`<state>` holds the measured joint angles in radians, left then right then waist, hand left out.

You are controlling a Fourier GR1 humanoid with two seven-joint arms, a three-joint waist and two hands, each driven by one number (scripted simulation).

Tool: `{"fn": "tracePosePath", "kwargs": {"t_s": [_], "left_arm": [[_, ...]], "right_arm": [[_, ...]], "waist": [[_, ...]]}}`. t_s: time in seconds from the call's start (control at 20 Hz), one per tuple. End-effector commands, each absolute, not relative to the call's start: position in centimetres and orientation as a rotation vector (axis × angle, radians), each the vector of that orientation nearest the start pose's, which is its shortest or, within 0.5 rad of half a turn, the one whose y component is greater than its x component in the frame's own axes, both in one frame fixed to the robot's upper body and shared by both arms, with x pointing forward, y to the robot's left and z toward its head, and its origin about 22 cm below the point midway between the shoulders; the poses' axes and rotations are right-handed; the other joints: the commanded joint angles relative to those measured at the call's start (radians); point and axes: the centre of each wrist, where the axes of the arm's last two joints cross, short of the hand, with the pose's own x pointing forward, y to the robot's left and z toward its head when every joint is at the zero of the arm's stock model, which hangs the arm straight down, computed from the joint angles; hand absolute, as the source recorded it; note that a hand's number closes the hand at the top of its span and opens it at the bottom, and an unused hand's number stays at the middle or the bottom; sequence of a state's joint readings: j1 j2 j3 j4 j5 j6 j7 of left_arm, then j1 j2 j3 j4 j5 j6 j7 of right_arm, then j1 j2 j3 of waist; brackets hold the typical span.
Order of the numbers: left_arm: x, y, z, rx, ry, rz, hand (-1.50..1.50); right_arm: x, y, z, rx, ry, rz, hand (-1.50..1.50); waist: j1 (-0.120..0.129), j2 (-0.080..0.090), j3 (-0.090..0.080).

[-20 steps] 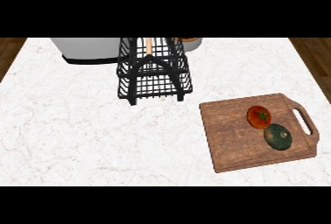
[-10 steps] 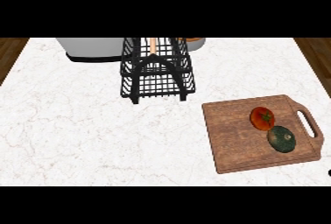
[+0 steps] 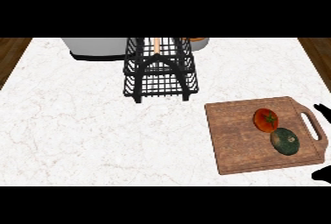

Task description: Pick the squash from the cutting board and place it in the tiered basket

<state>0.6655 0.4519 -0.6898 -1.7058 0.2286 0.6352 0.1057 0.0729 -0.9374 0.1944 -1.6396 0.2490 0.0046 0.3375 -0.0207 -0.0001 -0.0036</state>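
White marble counter [image 3: 84, 131] is lying under you; the squash [image 3: 285, 141] is sitting at four o'clock on the cutting board [image 3: 239, 135], touching the tomato [image 3: 265, 119], which you risk knocking. Your right hand [image 3: 321, 108] is barely showing; I cannot tell its state.

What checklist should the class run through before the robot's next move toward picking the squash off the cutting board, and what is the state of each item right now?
1. Squash lies on the cutting board, uncovered: ok.
2. Tomato sits right against the squash, so it could get nudged: not ok.
3. Right hand only shows as dark fingers at the right edge, not yet over the squash: not ok.
4. Right hand's fingers open or curled: cannot tell.
5. Tiered basket stands upright at the back of the counter, with bare counter between it and the board: ok.
6. Left hand in view: not ok.
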Motion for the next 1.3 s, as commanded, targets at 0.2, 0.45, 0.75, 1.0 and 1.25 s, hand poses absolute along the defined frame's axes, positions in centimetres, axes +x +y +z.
{"fn": "tracePosePath", "kwargs": {"t_s": [0.2,0.45,0.75,1.0,1.25], "left_arm": [[11.5,22.3,-2.4,0.276,-1.261,0.011,0.0],[11.8,22.3,-3.0,0.274,-1.242,0.027,0.0],[11.7,21.7,-3.2,0.269,-1.249,0.016,0.0],[11.8,22.3,-2.9,0.269,-1.251,0.013,0.0],[11.6,21.8,-2.8,0.261,-1.261,0.011,0.0]], "right_arm": [[22.0,-36.2,7.5,-0.877,-0.824,0.974,-1.5],[22.3,-34.8,7.1,-0.85,-0.799,0.991,-1.5],[22.8,-34.4,6.3,-0.847,-0.758,0.982,-1.5],[23.4,-33.4,6.0,-0.834,-0.723,0.984,-1.5],[24.0,-33.8,5.8,-0.81,-0.686,0.971,-1.5]], "waist": [[-0.006,0.002,0.0],[-0.009,0.0,-0.002],[-0.007,0.002,0.001],[0.003,0.004,0.001],[-0.001,0.002,0.002]]}}
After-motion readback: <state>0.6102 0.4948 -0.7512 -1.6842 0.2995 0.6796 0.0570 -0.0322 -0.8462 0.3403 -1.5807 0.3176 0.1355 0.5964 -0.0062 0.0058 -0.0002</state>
